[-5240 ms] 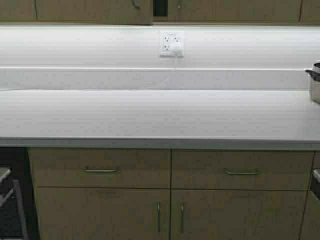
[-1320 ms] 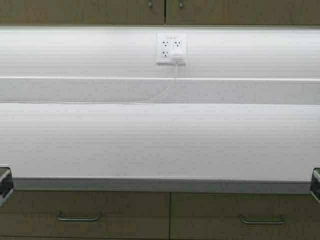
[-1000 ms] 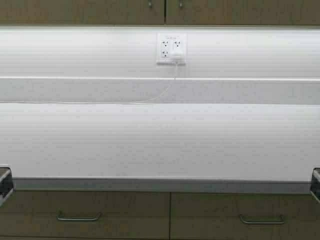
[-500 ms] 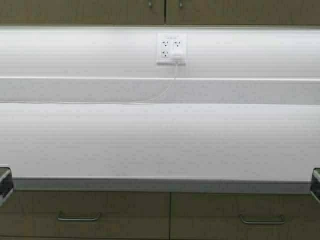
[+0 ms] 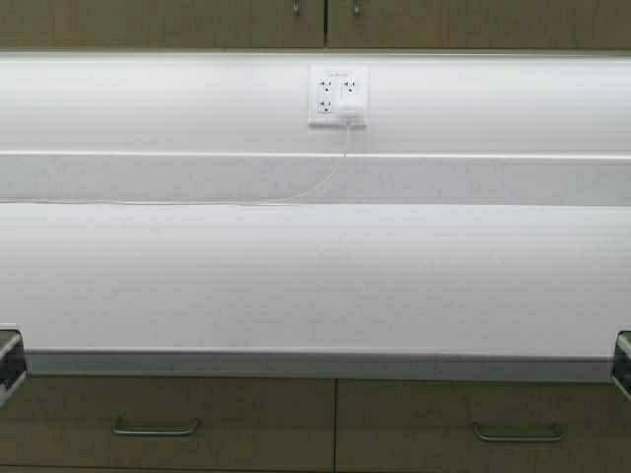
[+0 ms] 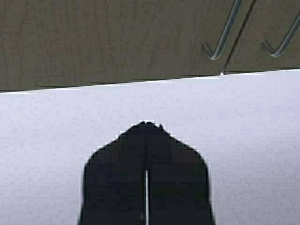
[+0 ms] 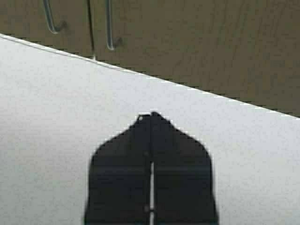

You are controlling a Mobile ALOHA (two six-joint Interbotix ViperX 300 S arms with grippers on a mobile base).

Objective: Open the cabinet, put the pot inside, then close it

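The tan-olive wood-grain wall cabinet (image 5: pixel 197 22) runs horizontally along the top edge of the high view, both doors closed; only its lower strip and curved metal handle tips (image 5: pixel 296 8) show, the rest cropped. Below it lies a white countertop (image 5: pixel 315 276). The left gripper (image 6: pixel 146 124) and right gripper (image 7: pixel 151 115) point toward the cabinet, fingers clenched together, empty. No pot shows.

left end effector (image 6: pixel 146 124): black, tapered fingers | right end effector (image 7: pixel 151 115): same
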